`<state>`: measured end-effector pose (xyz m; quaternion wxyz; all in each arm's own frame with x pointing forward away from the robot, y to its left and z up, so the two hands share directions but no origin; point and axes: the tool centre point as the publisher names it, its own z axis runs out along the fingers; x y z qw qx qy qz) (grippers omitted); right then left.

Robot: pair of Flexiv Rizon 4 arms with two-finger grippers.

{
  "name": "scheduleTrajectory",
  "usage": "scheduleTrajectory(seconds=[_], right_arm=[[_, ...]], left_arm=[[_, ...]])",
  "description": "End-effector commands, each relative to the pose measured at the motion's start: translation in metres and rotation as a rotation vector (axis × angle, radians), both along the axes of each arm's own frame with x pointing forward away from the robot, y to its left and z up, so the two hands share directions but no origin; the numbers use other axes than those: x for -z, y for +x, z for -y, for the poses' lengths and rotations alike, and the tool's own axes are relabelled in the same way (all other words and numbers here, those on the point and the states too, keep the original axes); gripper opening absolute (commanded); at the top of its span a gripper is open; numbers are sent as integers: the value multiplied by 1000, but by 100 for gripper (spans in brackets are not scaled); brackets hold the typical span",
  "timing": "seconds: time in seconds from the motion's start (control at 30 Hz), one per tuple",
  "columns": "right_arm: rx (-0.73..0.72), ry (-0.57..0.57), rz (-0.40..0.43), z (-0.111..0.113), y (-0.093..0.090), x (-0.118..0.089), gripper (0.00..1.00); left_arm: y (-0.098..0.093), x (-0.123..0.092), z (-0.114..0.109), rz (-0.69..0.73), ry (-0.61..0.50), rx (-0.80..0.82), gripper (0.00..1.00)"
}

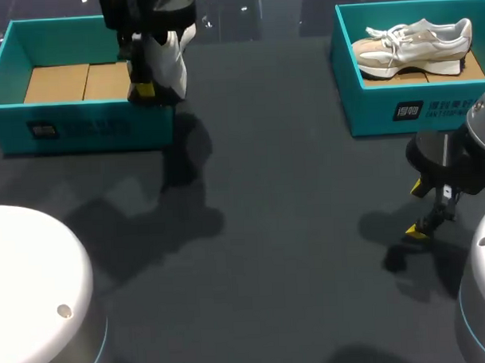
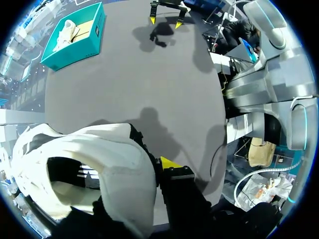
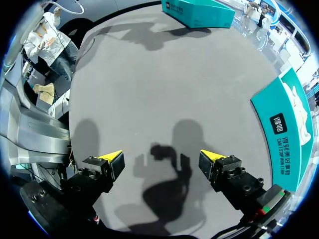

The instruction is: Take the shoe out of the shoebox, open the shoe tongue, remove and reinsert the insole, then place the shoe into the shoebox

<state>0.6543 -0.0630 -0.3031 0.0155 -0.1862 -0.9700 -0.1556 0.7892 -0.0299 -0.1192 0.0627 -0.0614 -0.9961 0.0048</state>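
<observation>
My left gripper (image 1: 148, 83) hangs over the right end of the left teal shoebox (image 1: 81, 127), shut on a white shoe (image 1: 172, 63). In the left wrist view the white shoe (image 2: 84, 164) fills the space by one yellow fingertip (image 2: 169, 163); the other finger is hidden behind it. A second beige-and-white shoe (image 1: 413, 44) lies in the right teal shoebox (image 1: 383, 113). My right gripper (image 1: 419, 211) stands open over bare table in front of that box, its fingers (image 3: 112, 158) spread wide with nothing between them.
Brown cardboard (image 1: 60, 83) lines the floor of the left shoebox. The dark table (image 1: 276, 228) stretches between the two boxes. Both arm bases (image 1: 31, 292) sit at the near corners.
</observation>
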Motion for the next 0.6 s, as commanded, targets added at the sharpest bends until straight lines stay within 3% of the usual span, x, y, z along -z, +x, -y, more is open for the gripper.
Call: scheduleTrajectory(seconds=[0.03,0.2,0.5,0.6], right_arm=[[1,-2,3,0,-2,0,100],[1,-2,3,0,-2,0,100],[1,-2,3,0,-2,0,100],[1,-2,3,0,-2,0,100]], left_arm=[[-1,-1,-2,5,-2,1,0],[-1,-1,-2,5,-2,1,0],[86,3,-92,-13,9,-37,0],[105,5,-117,-24,3,-30,0]])
